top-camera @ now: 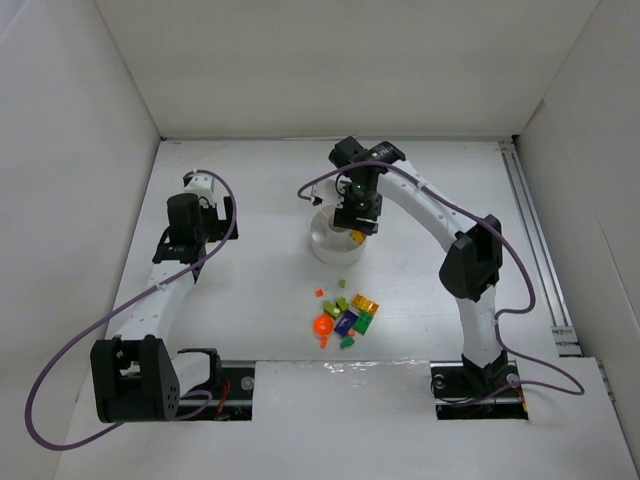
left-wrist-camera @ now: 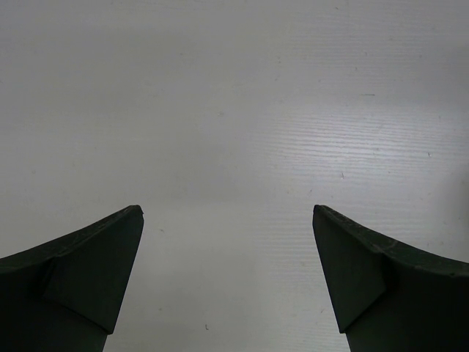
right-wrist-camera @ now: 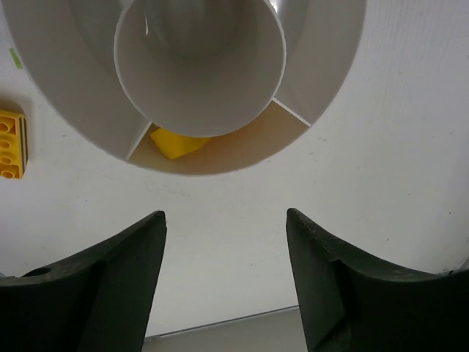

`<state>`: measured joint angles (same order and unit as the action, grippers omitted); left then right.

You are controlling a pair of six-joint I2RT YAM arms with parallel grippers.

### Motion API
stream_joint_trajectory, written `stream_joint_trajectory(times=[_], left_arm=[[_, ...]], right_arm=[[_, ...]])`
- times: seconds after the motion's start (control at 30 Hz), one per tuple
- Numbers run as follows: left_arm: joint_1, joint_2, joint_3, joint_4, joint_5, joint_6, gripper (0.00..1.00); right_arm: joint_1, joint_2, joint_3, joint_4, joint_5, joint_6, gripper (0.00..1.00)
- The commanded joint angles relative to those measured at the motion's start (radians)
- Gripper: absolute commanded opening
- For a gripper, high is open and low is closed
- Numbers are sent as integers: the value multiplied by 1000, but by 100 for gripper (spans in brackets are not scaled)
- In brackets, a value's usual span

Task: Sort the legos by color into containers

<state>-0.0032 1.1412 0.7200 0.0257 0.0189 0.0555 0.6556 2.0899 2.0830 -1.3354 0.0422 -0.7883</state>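
Just beyond the right gripper [right-wrist-camera: 226, 215] — jaws released, empty — a yellow lego [right-wrist-camera: 176, 143] lies in a dish wedge [right-wrist-camera: 245, 145].

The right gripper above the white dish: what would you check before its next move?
1. Right gripper open and empty: ok.
2. Yellow lego lying inside a wedge compartment of the dish: ok.
3. What else the dish holds: cannot tell, much of it is out of frame.
4. Loose legos all sorted: not ok, a pile lies outside the dish.
5. Left gripper open, holding nothing: ok.
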Motion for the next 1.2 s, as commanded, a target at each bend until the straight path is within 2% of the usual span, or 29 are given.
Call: stream_joint_trajectory(times=[0.0, 0.07, 0.2, 0.3, 0.37, 0.47, 0.53, 0.63, 0.67, 0.77, 0.87, 0.97, 1.17], left_arm=[[6, -15, -2, 29, 10, 9, 100], [6, -15, -2, 29, 19, 9, 100], [6, -15, -2, 29, 19, 9, 100], [6, -34, -20, 49, 19, 0, 100], [6, -43, -21, 59, -2, -23, 100], [6, -63, -21, 68, -31, -48, 100], [6, -72, -30, 80, -53, -62, 100], [6, -81, -30, 80, -77, -75, 100], [6, -93, -39, 80, -91, -75, 100], [15, -103, -39, 80, -102, -75, 100], [16, -112, -39, 80, -102, -75, 100], [16, -112, -39, 80, -111, -75, 100], [16, -101, -39, 89, -100, -75, 100]], right_arm=[[-14, -20, 67, -47, -33, 24, 72], [-27, -43, 86, -47, -65, 58, 74], [-96, -151, 69, -47, -218, 124, 68], [-154, -287, -78, -38, -346, 124, 61], [-177, -356, -235, -13, -402, 124, 61], [-177, -493, -388, 92, -471, 194, 60], [-177, -597, -532, 168, -508, 297, 61], [-97, -726, -716, 342, -495, 479, 62], [-71, -757, -759, 437, -475, 529, 64], [34, -852, -912, 566, -371, 682, 64], [107, -863, -995, 666, -291, 791, 64], [137, -841, -1031, 728, -246, 856, 63], [176, -762, -1061, 864, -136, 856, 66]])
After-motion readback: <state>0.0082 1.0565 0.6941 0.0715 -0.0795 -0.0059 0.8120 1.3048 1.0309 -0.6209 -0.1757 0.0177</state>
